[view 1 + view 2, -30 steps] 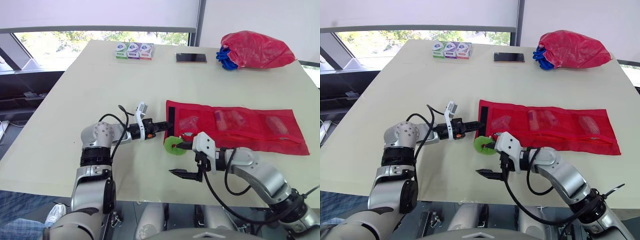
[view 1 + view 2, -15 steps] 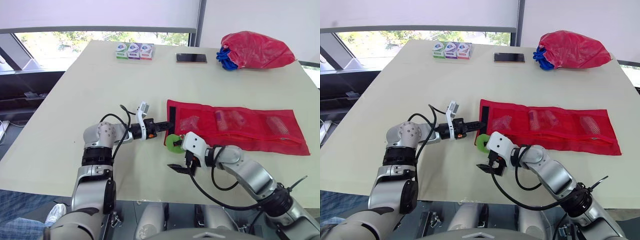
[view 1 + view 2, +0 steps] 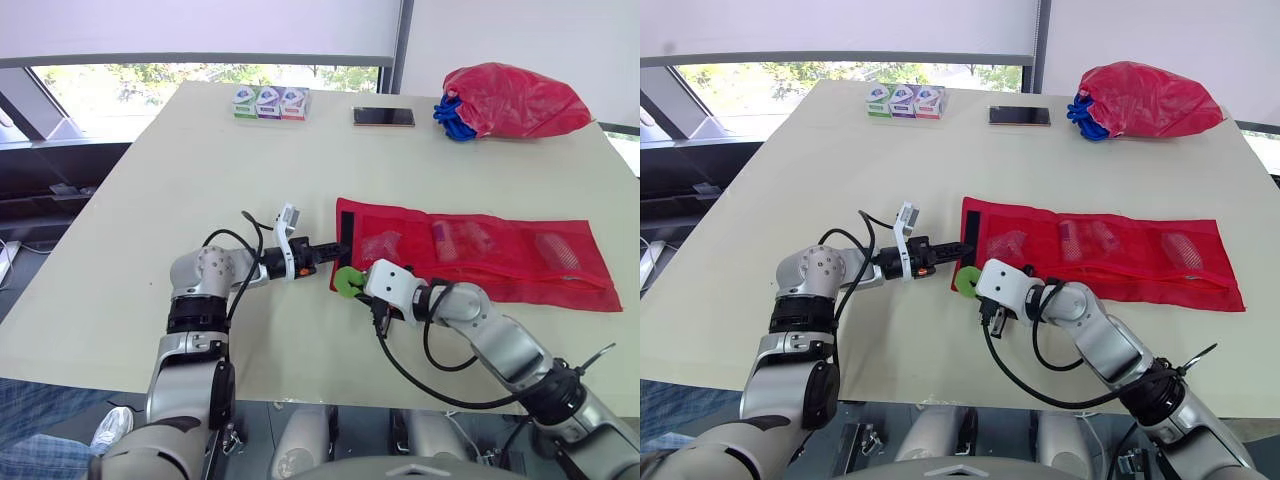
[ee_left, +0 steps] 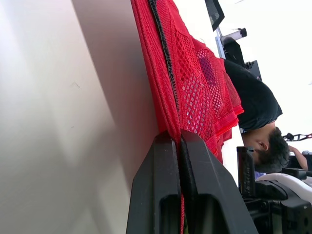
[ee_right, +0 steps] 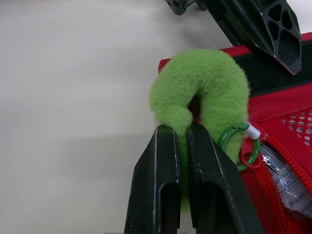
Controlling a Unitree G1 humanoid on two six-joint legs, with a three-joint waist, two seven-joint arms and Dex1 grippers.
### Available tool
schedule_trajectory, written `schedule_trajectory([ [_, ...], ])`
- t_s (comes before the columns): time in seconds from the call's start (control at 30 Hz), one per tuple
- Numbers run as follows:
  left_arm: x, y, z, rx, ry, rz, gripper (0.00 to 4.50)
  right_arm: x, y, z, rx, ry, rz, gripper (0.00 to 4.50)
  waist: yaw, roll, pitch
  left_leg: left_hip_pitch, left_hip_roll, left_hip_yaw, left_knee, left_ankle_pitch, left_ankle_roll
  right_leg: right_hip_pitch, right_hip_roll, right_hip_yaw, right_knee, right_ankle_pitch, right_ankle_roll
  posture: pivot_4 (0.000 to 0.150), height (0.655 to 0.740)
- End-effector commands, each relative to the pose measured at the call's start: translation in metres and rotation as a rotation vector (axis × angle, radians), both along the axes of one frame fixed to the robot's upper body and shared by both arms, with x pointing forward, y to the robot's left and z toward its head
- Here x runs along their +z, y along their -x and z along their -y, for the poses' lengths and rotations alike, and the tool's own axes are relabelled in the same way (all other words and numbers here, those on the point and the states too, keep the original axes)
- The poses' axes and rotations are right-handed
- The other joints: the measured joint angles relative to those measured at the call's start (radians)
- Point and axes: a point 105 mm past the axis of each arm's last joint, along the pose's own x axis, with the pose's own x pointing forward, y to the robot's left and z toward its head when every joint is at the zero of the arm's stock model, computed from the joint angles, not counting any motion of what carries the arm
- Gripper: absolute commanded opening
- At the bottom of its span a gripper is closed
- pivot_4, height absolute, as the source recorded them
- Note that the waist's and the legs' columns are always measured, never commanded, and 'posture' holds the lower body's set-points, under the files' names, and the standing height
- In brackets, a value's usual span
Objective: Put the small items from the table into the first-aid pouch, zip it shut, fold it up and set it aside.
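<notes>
Your right pincer [image 5: 181, 127] has come down to the counter. It now pinches the green fuzzy zip pull [image 5: 204, 83] at the left end of the first-aid pouch [image 3: 500, 255], which lies unfolded. Your left pincer [image 4: 176, 134] clamps that end's hem. Small items sit inside the mesh. Zipping looks underway; folding and setting aside remain.

Left tool [image 3: 338, 247] pinched shut, right tool [image 5: 180, 127] pinched shut, tips near together, forearms low

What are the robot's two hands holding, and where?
Left gripper pinches the red pouch at its black-trimmed end. Right gripper pinches the fuzzy green charm clipped to the pouch, by one tip.
</notes>
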Motion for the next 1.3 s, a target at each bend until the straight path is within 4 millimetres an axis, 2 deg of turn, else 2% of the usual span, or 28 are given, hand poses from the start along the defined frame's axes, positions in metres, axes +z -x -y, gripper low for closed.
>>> schedule_trajectory([
  [0.03,-0.002,0.001,0.002,-0.008,0.006,0.007,0.00,0.027,0.001,0.012,-0.038,-0.104,0.026,0.04,-0.001,0.000,0.000,0.000,0.000,0.000,0.000,0.000,0.000,0.000,0.000,0.000,0.000,0.000,0.000,0.150,0.7400],
  [0.2,-0.002,-0.003,-0.009,0.015,-0.013,0.027,0.00,0.070,0.020,0.027,-0.050,-0.394,-0.022,0.04,-0.003,0.000,0.000,-0.001,0.000,-0.002,0.000,-0.001,0.002,0.000,0.000,-0.002,0.000,0.000,0.001,0.150,0.7400],
  [0.23,-0.002,-0.006,-0.012,0.025,-0.022,0.033,0.00,0.075,0.022,0.036,-0.089,-0.458,-0.048,0.04,-0.004,0.001,0.000,-0.001,0.001,-0.002,0.000,-0.001,0.002,0.000,0.000,-0.002,0.000,0.001,0.002,0.150,0.7400],
  [0.33,-0.001,-0.010,-0.020,0.048,-0.041,0.043,0.00,0.079,0.027,0.058,-0.181,-0.554,-0.098,0.04,-0.003,0.001,0.000,-0.001,0.001,-0.003,-0.001,-0.002,0.003,0.000,0.000,-0.003,0.000,0.001,0.001,0.150,0.7400],
  [0.47,-0.002,-0.011,-0.027,0.057,-0.064,0.048,0.00,0.082,0.029,0.081,-0.337,-0.787,-0.190,0.04,-0.004,0.001,0.000,0.000,0.002,-0.002,-0.001,-0.002,0.003,0.000,-0.002,-0.002,0.000,-0.001,-0.002,0.150,0.7400],
  [0.6,-0.003,-0.010,-0.032,0.061,-0.076,0.049,0.00,0.075,0.028,0.099,-0.469,-0.895,-0.236,0.04,-0.004,0.002,0.001,-0.001,0.002,-0.002,-0.001,-0.002,0.003,-0.001,-0.004,-0.002,0.000,-0.001,-0.002,0.150,0.7400],
  [0.7,-0.001,-0.010,-0.034,0.062,-0.080,0.052,0.00,0.070,0.027,0.113,-0.556,-0.940,-0.245,0.04,-0.009,0.002,0.001,-0.001,0.002,-0.001,-0.002,-0.002,0.003,-0.001,-0.004,-0.002,-0.001,0.000,-0.002,0.150,0.7400],
  [0.83,0.000,-0.010,-0.043,0.081,-0.104,0.058,0.00,0.058,0.029,0.143,-0.704,-0.931,-0.218,0.04,-0.015,0.002,0.001,-0.001,0.002,-0.001,-0.002,-0.002,0.003,-0.001,-0.004,-0.002,0.000,-0.001,-0.002,0.150,0.7400],
  [1.03,0.002,-0.008,-0.052,0.093,-0.122,0.061,0.00,0.051,0.034,0.188,-0.854,-0.898,-0.146,0.04,-0.031,0.002,0.001,0.000,0.002,0.000,-0.002,-0.002,0.004,-0.001,-0.001,0.000,-0.001,-0.001,-0.002,0.150,0.7400],
  [1.07,0.002,-0.008,-0.054,0.096,-0.127,0.062,0.00,0.050,0.035,0.202,-0.894,-0.891,-0.122,0.04,-0.030,0.002,0.001,0.000,0.003,0.001,-0.002,-0.002,0.004,-0.001,-0.001,0.000,0.000,-0.001,-0.002,0.150,0.7400],
  [1.17,0.006,-0.007,-0.065,0.114,-0.151,0.069,0.00,0.051,0.039,0.260,-1.078,-0.840,-0.007,0.04,-0.029,0.002,0.001,0.000,0.003,0.001,-0.002,-0.002,0.004,-0.001,0.000,0.000,-0.001,-0.001,-0.002,0.150,0.7400],
  [1.3,0.009,-0.008,-0.079,0.142,-0.177,0.078,0.00,0.049,0.042,0.297,-1.220,-0.781,0.072,0.04,-0.031,0.002,0.001,0.000,0.003,0.003,-0.004,-0.003,0.004,-0.002,0.001,0.002,-0.001,-0.001,-0.002,0.150,0.7400],
])
